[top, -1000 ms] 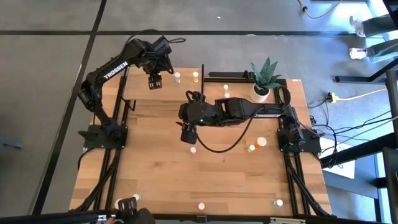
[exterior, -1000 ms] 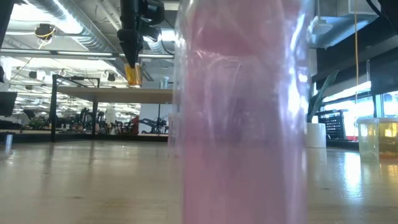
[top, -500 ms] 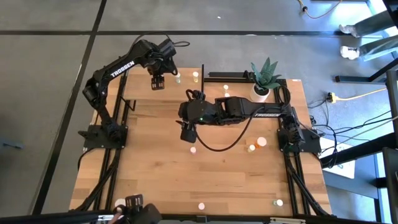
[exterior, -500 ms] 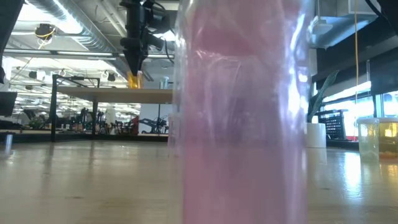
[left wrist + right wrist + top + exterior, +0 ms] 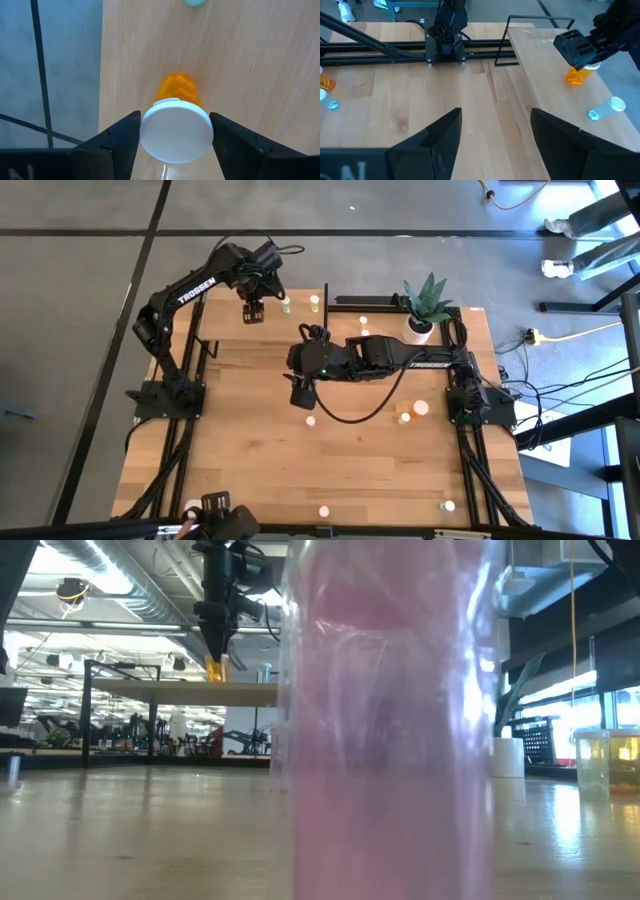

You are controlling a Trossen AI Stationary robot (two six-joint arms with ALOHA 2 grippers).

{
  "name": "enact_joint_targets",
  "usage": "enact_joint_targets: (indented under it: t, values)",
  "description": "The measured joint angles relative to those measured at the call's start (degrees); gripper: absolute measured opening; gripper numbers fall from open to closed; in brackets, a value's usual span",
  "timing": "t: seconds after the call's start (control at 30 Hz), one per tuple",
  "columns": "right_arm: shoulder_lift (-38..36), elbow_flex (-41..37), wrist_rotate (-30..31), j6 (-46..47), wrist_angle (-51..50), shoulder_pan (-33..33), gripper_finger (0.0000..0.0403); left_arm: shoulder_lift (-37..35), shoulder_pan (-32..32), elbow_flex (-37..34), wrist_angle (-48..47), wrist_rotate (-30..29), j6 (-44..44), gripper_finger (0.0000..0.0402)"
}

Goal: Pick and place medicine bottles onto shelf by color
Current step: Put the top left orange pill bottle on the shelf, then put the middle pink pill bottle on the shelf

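Placing step: left gripper (image 5: 172, 131) starts to release the white-capped orange medicine bottle (image 5: 176, 125) on the light-wood shelf (image 5: 250, 65). Next: finish opening, then back away. Right gripper (image 5: 495, 127) waits mid-table, gaping, empty.

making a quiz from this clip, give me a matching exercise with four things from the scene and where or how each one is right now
Things:
1. orange bottle
2. right gripper
3. potted plant
4. pink bottle

States:
A. right up against the low camera, filling its view
B. open and empty over the middle of the table
C. between the left gripper's fingers at the shelf
D. standing at the table's far right corner

Pairs: 1-C, 2-B, 3-D, 4-A
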Motion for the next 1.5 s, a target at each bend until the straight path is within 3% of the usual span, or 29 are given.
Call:
enact_joint_targets:
  t: [0.47, 0.8, 1.2, 1.5]
  values:
    - [0.00, 0.00, 0.00, -0.04, 0.00, 0.00, 0.0237, 0.00, 0.00, 0.00, 0.44, -1.22, 0.44, 0.0267]
    - [0.04, 0.00, 0.00, 0.07, 0.02, 0.00, 0.0237, -2.85, -1.02, 0.00, 1.88, -1.36, 0.40, 0.0273]
    - [0.04, 0.00, 0.00, 0.07, 0.15, 0.00, 0.0237, -9.51, -3.52, 0.00, -8.64, -0.92, -12.50, 0.0273]
    - [0.04, 0.00, -0.03, 0.04, 0.09, 0.01, 0.0237, -8.11, -2.05, -3.04, -8.49, 2.33, -13.09, 0.0273]
